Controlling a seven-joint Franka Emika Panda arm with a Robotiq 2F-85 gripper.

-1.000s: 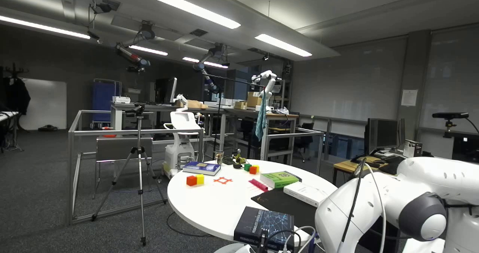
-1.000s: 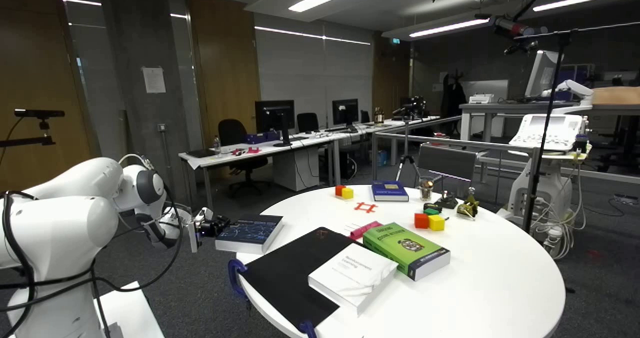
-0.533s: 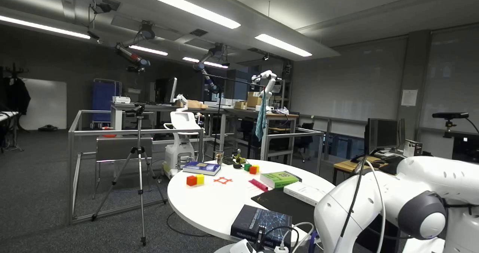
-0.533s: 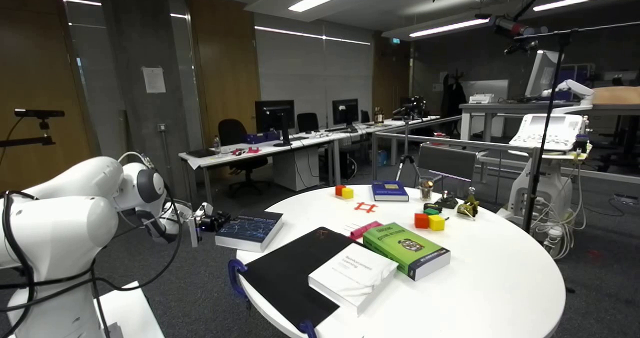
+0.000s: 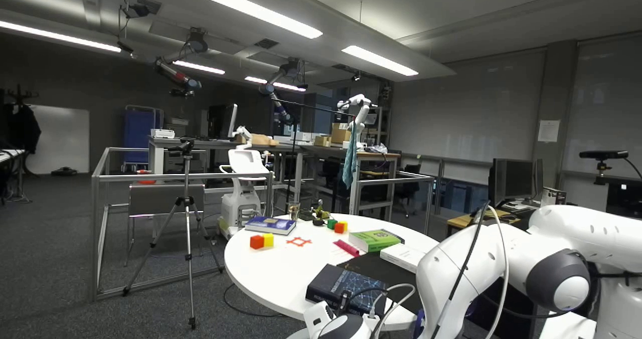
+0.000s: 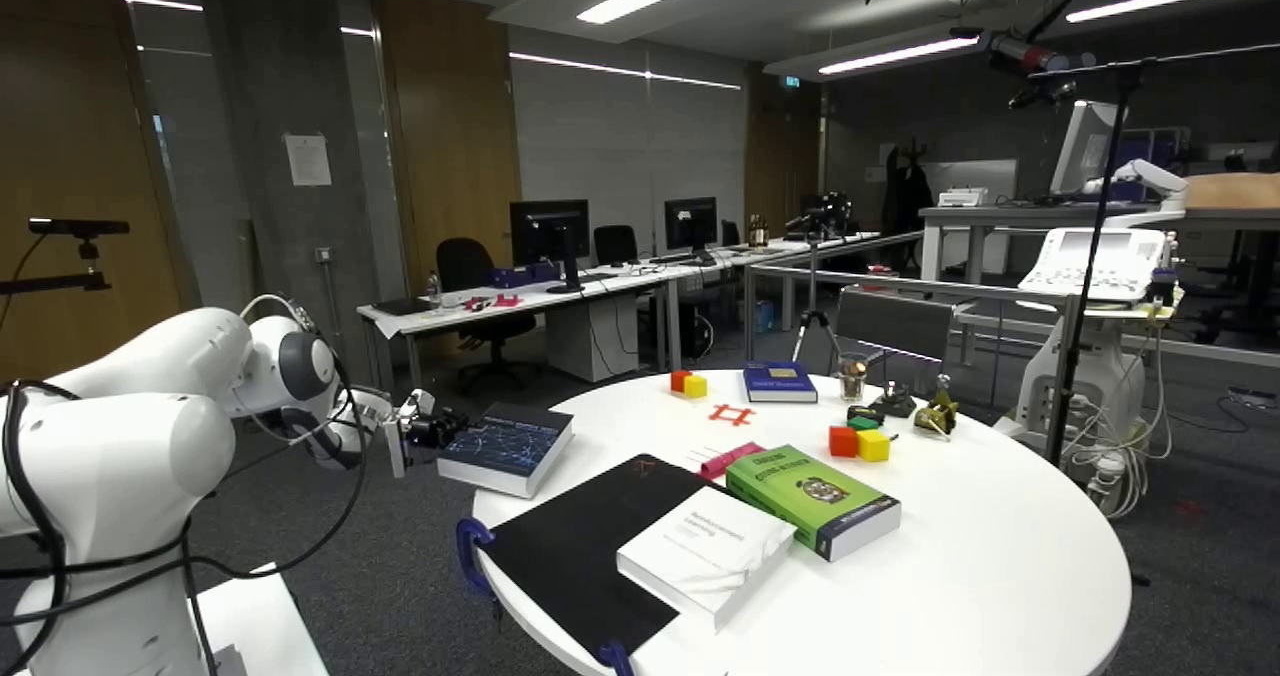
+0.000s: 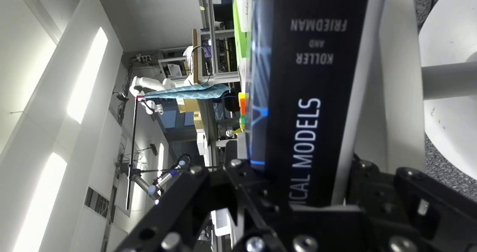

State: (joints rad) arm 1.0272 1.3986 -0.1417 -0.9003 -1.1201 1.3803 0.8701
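Note:
A thick dark book [image 6: 508,448] with a blue network pattern is held at the near rim of the round white table [image 6: 1000,566]. My gripper [image 7: 298,157] is shut on it, one finger over the cover and one under it, as the wrist view shows. White spine lettering on the book [image 7: 313,95] faces the wrist camera. In an exterior view the gripper [image 6: 440,429] reaches in from beyond the table edge. The book [image 5: 346,288] overlaps the rim there, slightly tilted. Whether its underside touches the table I cannot tell.
Beside it lie a black mat [image 6: 590,546], a white book [image 6: 705,546] and a green book [image 6: 810,496]. Farther off are a blue book [image 6: 780,383], a red lattice [image 6: 731,415], coloured cubes [image 6: 857,443] and a glass [image 6: 852,378]. A blue clamp [image 6: 472,556] grips the rim.
The gripper and the dark book have risen together and shifted a little farther over the table, with a slight turn. The arm has moved with them; the other table objects stay put.

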